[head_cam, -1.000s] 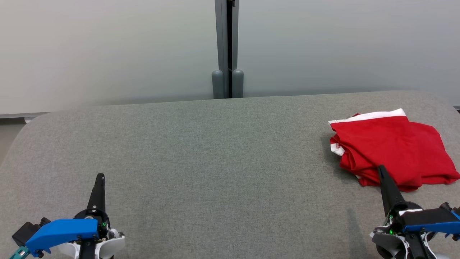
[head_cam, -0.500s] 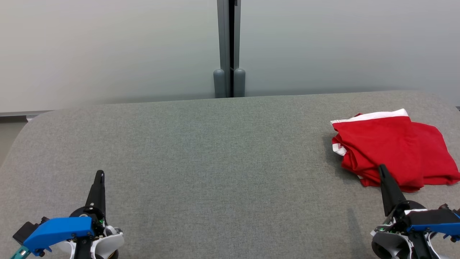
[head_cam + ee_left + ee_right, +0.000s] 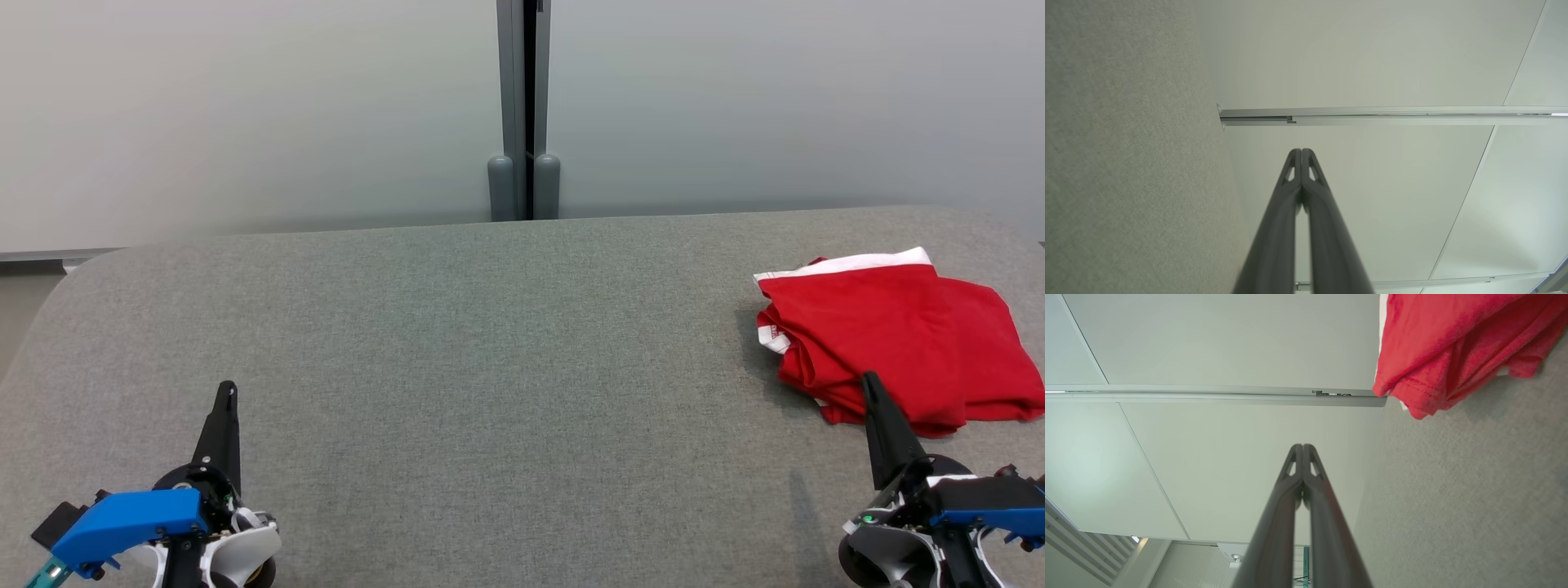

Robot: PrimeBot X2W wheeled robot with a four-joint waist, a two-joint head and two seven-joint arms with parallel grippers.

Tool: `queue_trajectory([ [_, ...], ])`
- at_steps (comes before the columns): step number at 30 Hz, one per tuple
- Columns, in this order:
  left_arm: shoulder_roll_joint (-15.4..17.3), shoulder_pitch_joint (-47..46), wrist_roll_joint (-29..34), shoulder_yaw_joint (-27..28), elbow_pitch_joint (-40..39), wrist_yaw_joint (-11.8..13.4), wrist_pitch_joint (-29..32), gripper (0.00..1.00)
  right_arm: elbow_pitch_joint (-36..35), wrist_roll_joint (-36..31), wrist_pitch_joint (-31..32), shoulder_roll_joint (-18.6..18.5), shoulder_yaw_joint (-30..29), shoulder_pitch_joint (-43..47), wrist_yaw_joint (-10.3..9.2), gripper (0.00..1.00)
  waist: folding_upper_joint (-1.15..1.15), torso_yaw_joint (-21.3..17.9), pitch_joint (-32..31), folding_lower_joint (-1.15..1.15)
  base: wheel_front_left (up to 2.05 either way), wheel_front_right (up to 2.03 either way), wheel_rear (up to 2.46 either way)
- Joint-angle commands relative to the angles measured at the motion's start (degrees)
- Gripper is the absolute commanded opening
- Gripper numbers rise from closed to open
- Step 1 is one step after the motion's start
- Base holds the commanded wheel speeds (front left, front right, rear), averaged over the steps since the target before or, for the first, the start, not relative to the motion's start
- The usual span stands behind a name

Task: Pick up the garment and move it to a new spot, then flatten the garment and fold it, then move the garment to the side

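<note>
Wide grey felt-covered table with rounded corners (image 3: 490, 343), spanning the head view from side to side and carrying all other items. Behind its far edge stand pale, matte wall panels (image 3: 245, 106), divided at centre by a narrow grey metal upright post (image 3: 523, 106) with two rounded grey caps at its foot. A red cloth garment with a white band along its far hem (image 3: 890, 335) lies folded in loose layers at the far right of the table, close to the right-hand edge; its left side shows several stacked folds and a small patch of white trim. In the right wrist view the same garment (image 3: 1453, 343) occupies the upper right corner, resting on the grey surface ahead of the fingers and off to one side, apart from their tips. The right gripper (image 3: 869, 380), a pair of long dark tapered fingers on a blue and white wrist housing, sits at the lower right; its tip overlaps the garment's near edge in the head view, while its own camera shows the fingers (image 3: 1302, 447) pressed together with nothing between them. The left gripper (image 3: 229, 390), of the same build, sits at the lower left over bare table, well apart from the garment, its fingers (image 3: 1301, 152) likewise clenched on nothing.
</note>
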Motion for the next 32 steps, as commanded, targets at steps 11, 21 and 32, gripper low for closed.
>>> queue_trajectory([
  [11, -0.1, -0.5, -0.2, 0.2, -0.2, -0.5, 0.2, 0.00, -0.2, 0.1, 0.2, 0.1, -0.1, 0.7, 0.02, 0.00, 0.00, 0.0, 0.0, 0.00, 0.00, 0.00, 0.00],
  [21, -0.1, -0.5, -0.2, 0.2, -0.2, -0.5, 0.2, 0.00, -0.2, 0.1, 0.2, 0.1, -0.1, 0.7, 0.02, 0.00, 0.00, 0.0, 0.0, 0.00, 0.00, 0.00, 0.00],
  [32, -0.1, -0.5, -0.2, 0.1, -0.2, -0.5, 0.2, 0.00, -0.2, 0.1, 0.2, 0.1, -0.1, 0.7, 0.02, 0.00, 0.00, 0.0, 0.0, 0.00, 0.00, 0.00, 0.00],
])
